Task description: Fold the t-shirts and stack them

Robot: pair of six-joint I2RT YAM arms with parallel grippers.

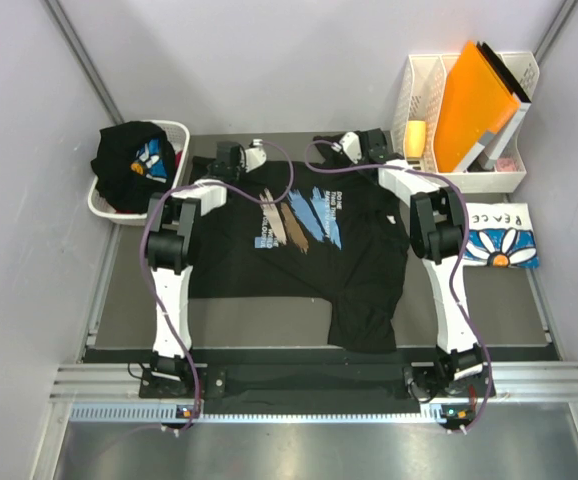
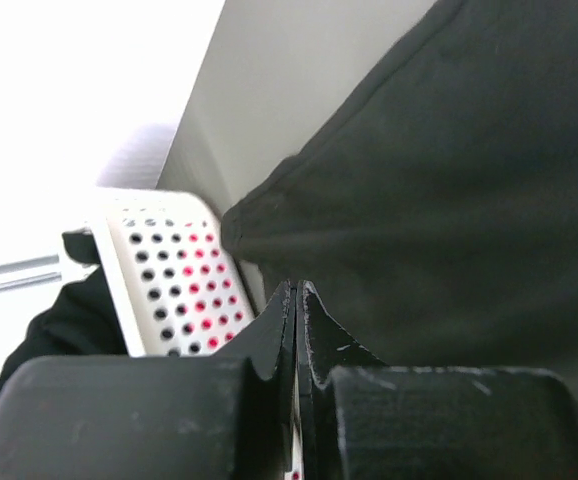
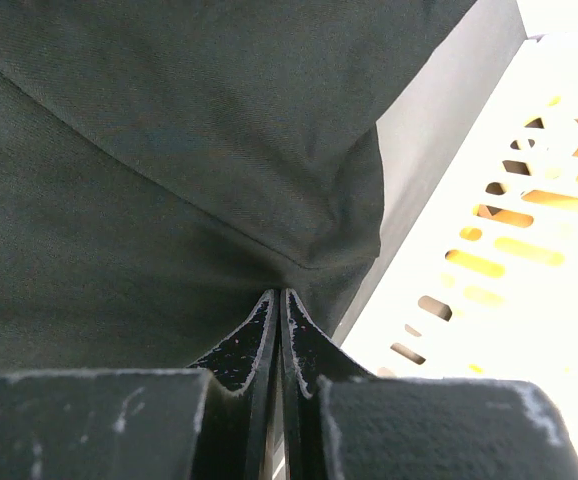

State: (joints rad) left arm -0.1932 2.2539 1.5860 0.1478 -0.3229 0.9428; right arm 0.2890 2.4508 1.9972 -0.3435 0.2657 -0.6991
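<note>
A black t-shirt (image 1: 299,270) with a blue, white and tan brush-stroke print lies spread face up on the table, its lower right part bunched. My left gripper (image 1: 231,157) is at its far left shoulder; in the left wrist view the jaws (image 2: 296,287) are pressed together at the shirt's (image 2: 449,180) edge. My right gripper (image 1: 352,142) is at the far right shoulder, shut (image 3: 279,293) on puckered black cloth (image 3: 169,150). Another black t-shirt (image 1: 129,160) sits crumpled in the basket. A folded white t-shirt (image 1: 504,240) with a blue daisy print lies at the right.
A white laundry basket (image 1: 174,135) stands at the far left, close beside my left gripper (image 2: 164,270). A white file organizer (image 1: 424,90) holding an orange folder (image 1: 479,100) stands at the far right, its slotted wall (image 3: 509,250) next to my right gripper.
</note>
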